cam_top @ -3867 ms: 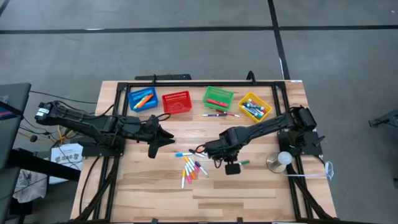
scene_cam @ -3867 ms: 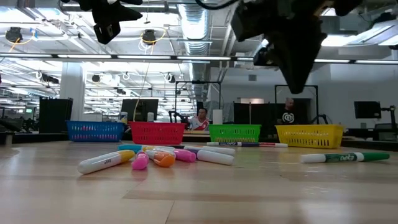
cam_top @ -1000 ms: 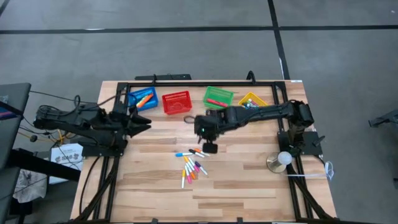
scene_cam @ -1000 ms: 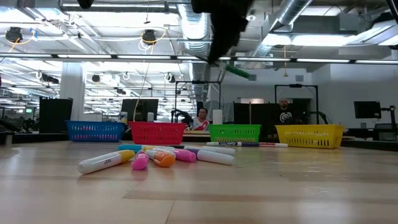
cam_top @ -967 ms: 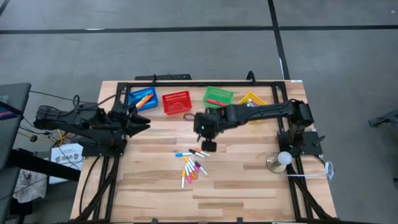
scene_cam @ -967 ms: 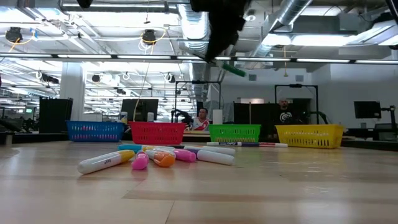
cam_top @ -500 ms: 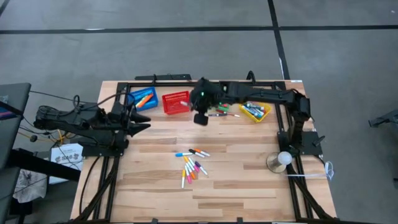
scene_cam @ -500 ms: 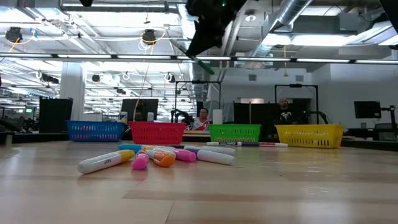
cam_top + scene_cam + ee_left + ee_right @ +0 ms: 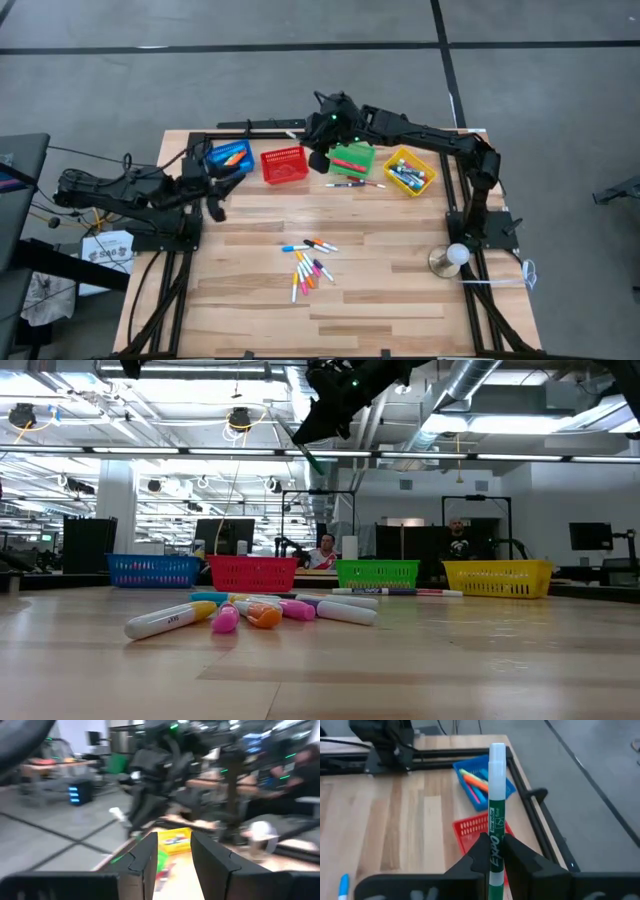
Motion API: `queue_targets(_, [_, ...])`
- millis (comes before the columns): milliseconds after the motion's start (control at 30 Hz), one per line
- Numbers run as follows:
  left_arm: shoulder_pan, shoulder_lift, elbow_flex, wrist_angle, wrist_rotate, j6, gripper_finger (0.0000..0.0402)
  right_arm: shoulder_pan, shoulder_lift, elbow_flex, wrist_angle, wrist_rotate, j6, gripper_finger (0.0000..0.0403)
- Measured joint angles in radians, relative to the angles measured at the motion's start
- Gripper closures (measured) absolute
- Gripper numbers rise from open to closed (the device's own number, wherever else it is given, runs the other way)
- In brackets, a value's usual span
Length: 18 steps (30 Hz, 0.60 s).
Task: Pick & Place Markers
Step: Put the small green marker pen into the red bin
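Observation:
My right gripper (image 9: 318,140) hangs high over the far edge, between the red basket (image 9: 284,165) and the green basket (image 9: 352,158), and is shut on a green-and-white marker (image 9: 496,795). In the low view that marker (image 9: 314,461) slants down from the fingers. Several loose markers (image 9: 308,265) lie flat in a pile at the table's middle, and a few more (image 9: 352,184) lie in front of the green basket. My left gripper (image 9: 228,182) is moving, open and level at the left, near the blue basket (image 9: 230,158), with nothing between its fingers (image 9: 145,855). My right gripper pinches the marker's green-labelled barrel (image 9: 496,832) between its two fingers. The marker lies along the fingers, and its white end (image 9: 497,750) sticks out past them toward the blue basket. It is lifted clear, above the red basket (image 9: 475,832).
A yellow basket (image 9: 410,172) with markers stands at the far right. A black rail (image 9: 300,133) runs along the table's far edge. A white round thing on a stand (image 9: 455,257) sits by the right arm's base. Bare wood lies along the near side.
My right gripper has carried the green marker from above the table's middle toward the far edge and upward, tipping less steeply down; it now hangs by the red and green baskets. My left gripper has moved upward and sideways.

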State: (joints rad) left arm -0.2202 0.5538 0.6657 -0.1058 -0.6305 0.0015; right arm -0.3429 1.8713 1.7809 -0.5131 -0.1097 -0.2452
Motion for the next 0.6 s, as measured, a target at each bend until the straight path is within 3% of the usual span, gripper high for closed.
queue_targets(133, [0.045, 0.069, 0.000, 0.063, -0.036, 0.049, 0.0286, 0.010, 0.000, 0.000, 0.022, -0.032, -0.010, 0.0380])
queue_targets(433, [0.271, 0.211, 0.000, 0.221, 0.319, 0.031, 0.0286, 0.068, 0.000, 0.000, 0.080, -0.042, -0.010, 0.0371])
queue_targets(600, [0.368, 0.222, 0.000, 0.225, 0.422, -0.007, 0.0275, 0.103, 0.000, 0.000, 0.096, -0.041, -0.018, 0.0386])
